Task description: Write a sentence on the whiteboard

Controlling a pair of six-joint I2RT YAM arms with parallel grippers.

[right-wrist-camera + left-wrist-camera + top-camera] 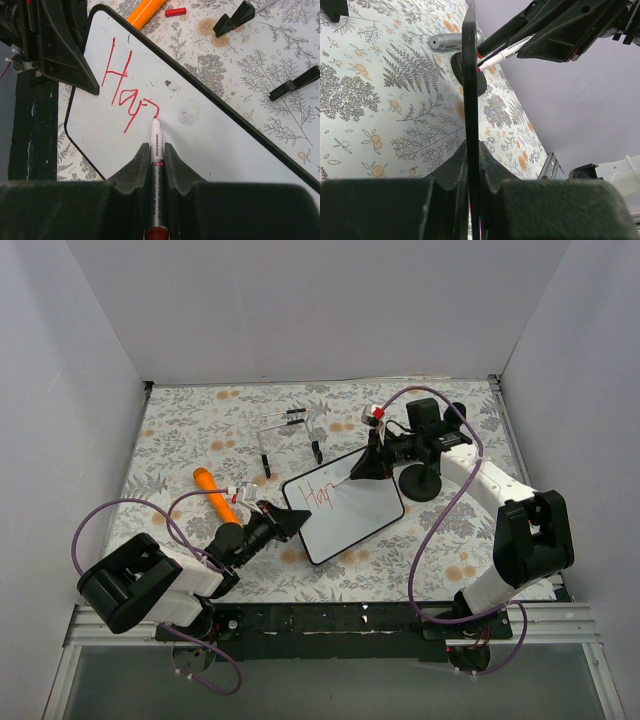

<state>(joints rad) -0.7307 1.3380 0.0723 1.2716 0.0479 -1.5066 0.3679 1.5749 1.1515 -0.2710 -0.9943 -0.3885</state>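
Right tool (157, 150) grips a marker (156, 172), tip on the whiteboard (215, 145); left tool (472, 146) clamps its edge.

marker (156, 150) on whiteboard (225, 150), red sentence (125, 95) (reads "Hap")

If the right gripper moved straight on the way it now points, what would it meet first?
The white board with thin black frame: the right gripper holds a white marker pen whose tip seems to touch it at the red letters.
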